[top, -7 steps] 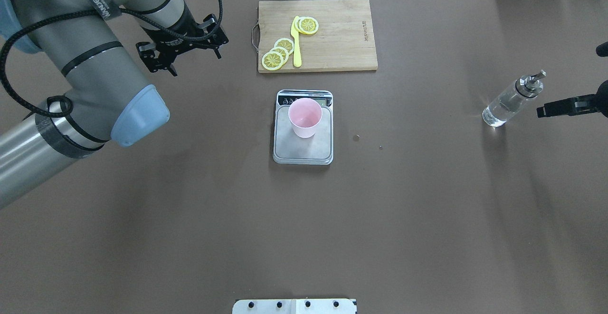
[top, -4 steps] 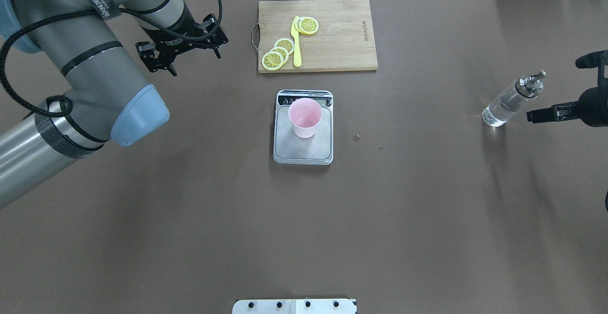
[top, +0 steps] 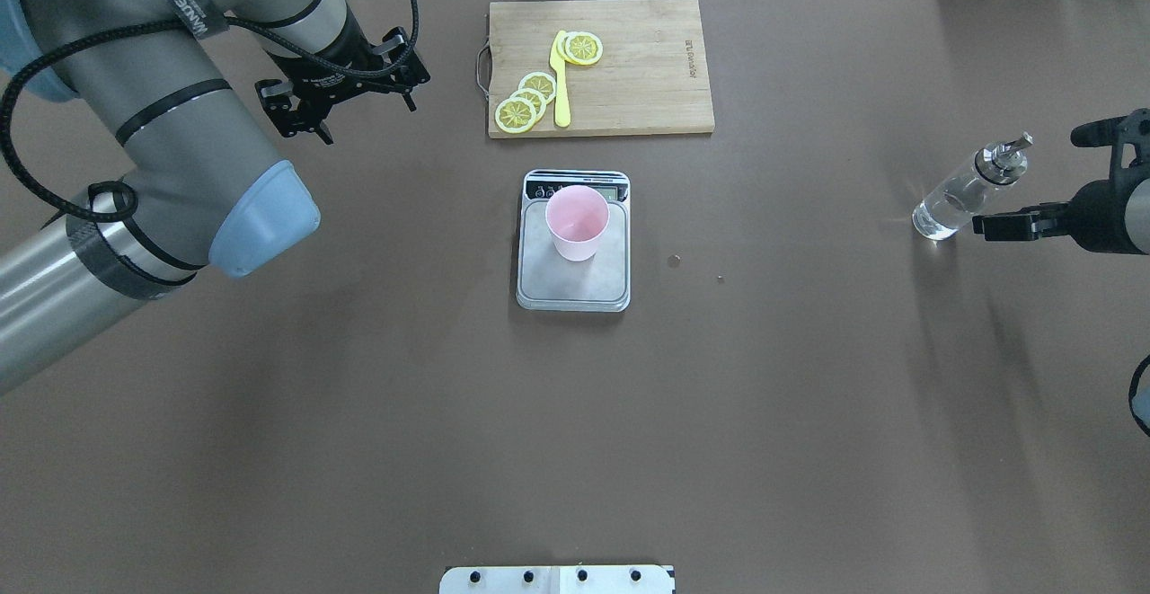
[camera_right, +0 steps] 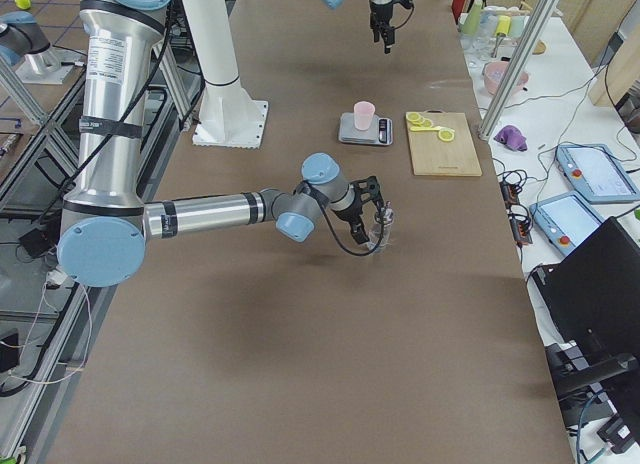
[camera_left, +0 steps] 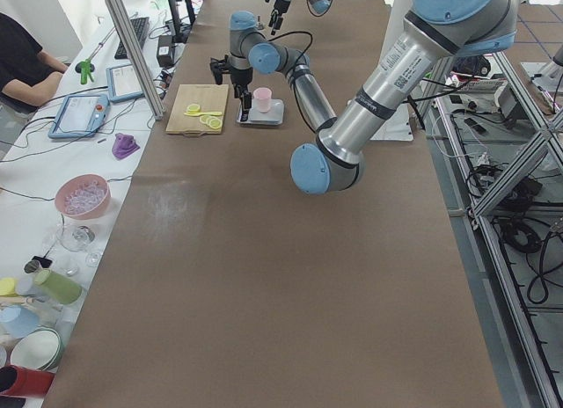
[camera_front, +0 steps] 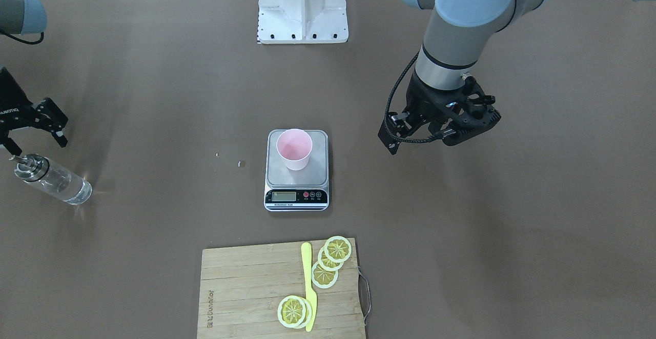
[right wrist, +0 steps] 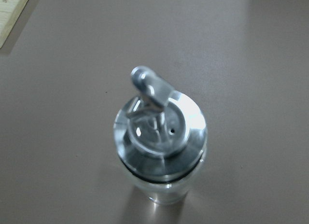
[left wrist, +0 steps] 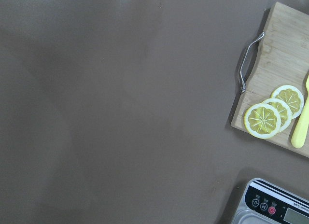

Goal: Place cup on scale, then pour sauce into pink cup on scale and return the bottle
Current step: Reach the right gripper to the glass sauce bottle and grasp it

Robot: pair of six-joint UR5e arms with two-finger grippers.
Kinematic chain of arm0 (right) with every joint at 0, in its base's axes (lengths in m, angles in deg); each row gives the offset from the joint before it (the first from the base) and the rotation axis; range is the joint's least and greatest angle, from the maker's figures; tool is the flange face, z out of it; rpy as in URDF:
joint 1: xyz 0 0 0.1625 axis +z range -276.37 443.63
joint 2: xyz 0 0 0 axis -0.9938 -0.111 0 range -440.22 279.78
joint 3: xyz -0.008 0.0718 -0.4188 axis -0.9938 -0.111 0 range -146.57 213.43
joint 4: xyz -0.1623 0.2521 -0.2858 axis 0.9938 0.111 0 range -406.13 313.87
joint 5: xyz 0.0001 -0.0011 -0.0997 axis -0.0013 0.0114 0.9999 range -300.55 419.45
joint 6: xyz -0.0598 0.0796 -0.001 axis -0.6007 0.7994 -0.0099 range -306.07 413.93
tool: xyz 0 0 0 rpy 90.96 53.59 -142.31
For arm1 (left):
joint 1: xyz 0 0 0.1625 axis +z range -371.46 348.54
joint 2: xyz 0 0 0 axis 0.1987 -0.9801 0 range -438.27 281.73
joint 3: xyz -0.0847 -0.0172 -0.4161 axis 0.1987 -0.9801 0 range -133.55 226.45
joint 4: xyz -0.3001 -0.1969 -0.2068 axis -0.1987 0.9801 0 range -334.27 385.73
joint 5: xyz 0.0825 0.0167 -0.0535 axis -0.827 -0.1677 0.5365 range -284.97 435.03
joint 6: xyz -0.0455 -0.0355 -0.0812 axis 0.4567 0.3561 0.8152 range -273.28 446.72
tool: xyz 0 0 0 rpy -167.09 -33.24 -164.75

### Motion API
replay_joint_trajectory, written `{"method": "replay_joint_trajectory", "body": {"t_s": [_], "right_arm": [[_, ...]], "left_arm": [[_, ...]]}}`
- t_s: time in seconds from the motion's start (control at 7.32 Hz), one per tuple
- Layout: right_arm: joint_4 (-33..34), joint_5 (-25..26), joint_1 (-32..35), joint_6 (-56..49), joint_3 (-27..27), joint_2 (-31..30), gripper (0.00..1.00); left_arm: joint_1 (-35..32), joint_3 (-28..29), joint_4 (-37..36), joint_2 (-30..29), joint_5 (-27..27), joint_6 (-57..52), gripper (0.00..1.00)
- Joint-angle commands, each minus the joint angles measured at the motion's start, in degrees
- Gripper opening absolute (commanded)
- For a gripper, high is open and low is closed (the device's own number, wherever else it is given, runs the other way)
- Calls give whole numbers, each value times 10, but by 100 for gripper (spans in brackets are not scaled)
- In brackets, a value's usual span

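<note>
Since the cup point(top: 577, 221) already stands upright on the scale point(top: 575, 284) at mid-counter, the risk now lies at the far right, where the bottle point(top: 957, 199) stands upright on the counter point(top: 809, 396). The right hand point(camera_front: 37, 141) is just beside it, its fingers spread wide and holding nothing. The right wrist view looks down on the metal collar and spout, and no fingers show there.

The bottle is tall, narrow and made of smooth glass. If one finger reaches it before the other, it could tip or skid away. A grip on the collar rather than the glass wall would probably slip once the bottle tilts.

The sauce point(top: 943, 212) is clear and runs through a thin spout, and the cup's mouth is narrower than the platform. A tilt begun early or off-centre would wet the platform or the display strip at its far edge. The cup looks light — a nudge from the spout could topple it.

The left hand point(top: 355, 109) is open and empty at the far left, well apart from the scale.
</note>
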Motion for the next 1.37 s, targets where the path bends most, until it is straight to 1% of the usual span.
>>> {"method": "replay_joint_trajectory", "body": {"t_s": [0.0, 0.14, 0.55, 0.68, 0.82, 0.96, 1.23], "right_arm": [[-8, 52, -17, 2, -3, 1, 99], [-8, 73, -28, 2, -6, 3, 99], [-15, 101, -47, 2, -22, 6, 99], [-45, 118, -56, 2, -41, 7, 99], [-85, 123, -64, 2, -70, 11, 99], [-107, 123, -64, 5, -94, 30, 99], [-110, 138, -66, 5, -96, 37, 99]], "left_arm": [[0, 0, 0, 0, 0, 0, 98], [0, 1, 1, 0, 0, 0, 98], [0, 2, 6, 6, -1, 0, 98], [0, 2, 6, 7, 0, 0, 98], [0, 2, 6, 8, 0, 0, 98], [0, 2, 6, 8, 0, 0, 98], [0, 2, 6, 7, 2, 0, 98]]}}
